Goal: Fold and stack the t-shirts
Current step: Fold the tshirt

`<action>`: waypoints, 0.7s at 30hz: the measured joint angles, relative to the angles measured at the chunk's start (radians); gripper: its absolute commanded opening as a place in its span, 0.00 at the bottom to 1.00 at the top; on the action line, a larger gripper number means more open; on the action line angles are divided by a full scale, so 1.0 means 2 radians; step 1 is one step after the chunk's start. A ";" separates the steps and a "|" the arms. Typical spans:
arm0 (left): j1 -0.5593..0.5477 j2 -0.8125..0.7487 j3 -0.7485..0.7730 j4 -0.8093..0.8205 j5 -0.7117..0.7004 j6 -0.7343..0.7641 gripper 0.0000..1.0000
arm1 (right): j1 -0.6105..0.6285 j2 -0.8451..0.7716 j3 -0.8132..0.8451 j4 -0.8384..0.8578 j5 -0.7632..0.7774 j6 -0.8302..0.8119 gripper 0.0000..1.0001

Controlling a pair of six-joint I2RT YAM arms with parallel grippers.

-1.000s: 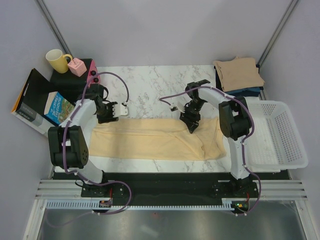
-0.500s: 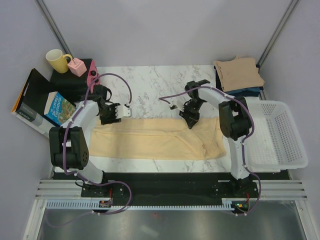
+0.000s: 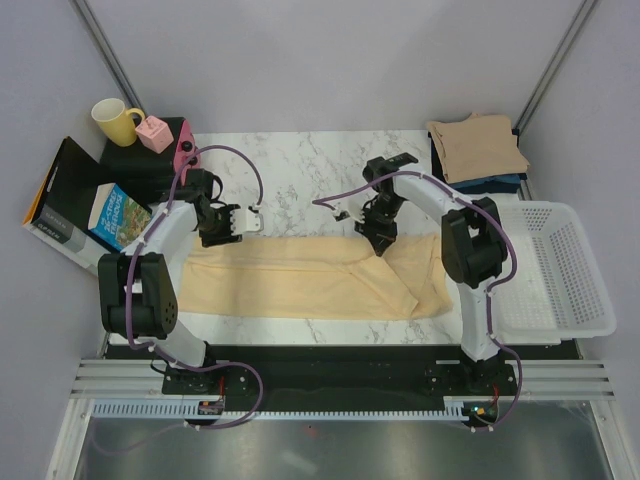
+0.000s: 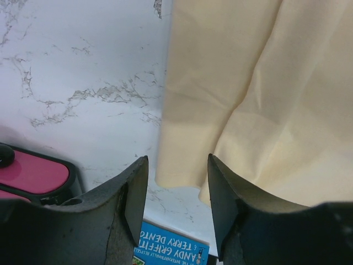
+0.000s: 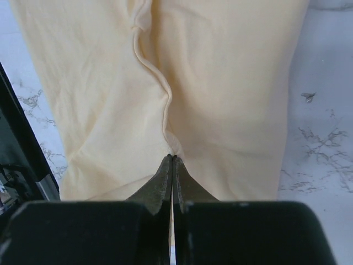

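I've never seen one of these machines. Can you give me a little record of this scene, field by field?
Shirt in work: pale yellow t-shirt, spread across the marble table
Right gripper: shut, pinching the shirt near its far edge
Left gripper: open, above the shirt's left end, holding nothing
Folded stack: tan t-shirt on darker shirts, far right corner
Basket: white mesh basket, right side

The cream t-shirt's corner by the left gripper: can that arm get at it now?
Probably yes: the left gripper is open, a corner of the cream t-shirt shows between its fingers, nothing in the way.
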 measured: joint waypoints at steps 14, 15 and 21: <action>-0.003 0.009 -0.003 0.012 0.012 0.010 0.53 | 0.097 -0.039 -0.014 -0.014 -0.034 0.011 0.00; -0.003 0.009 -0.004 0.013 0.014 0.012 0.53 | 0.105 -0.040 -0.019 -0.014 -0.036 0.014 0.00; -0.004 0.008 -0.024 0.017 0.016 0.021 0.53 | 0.147 -0.060 -0.058 -0.013 -0.044 0.019 0.00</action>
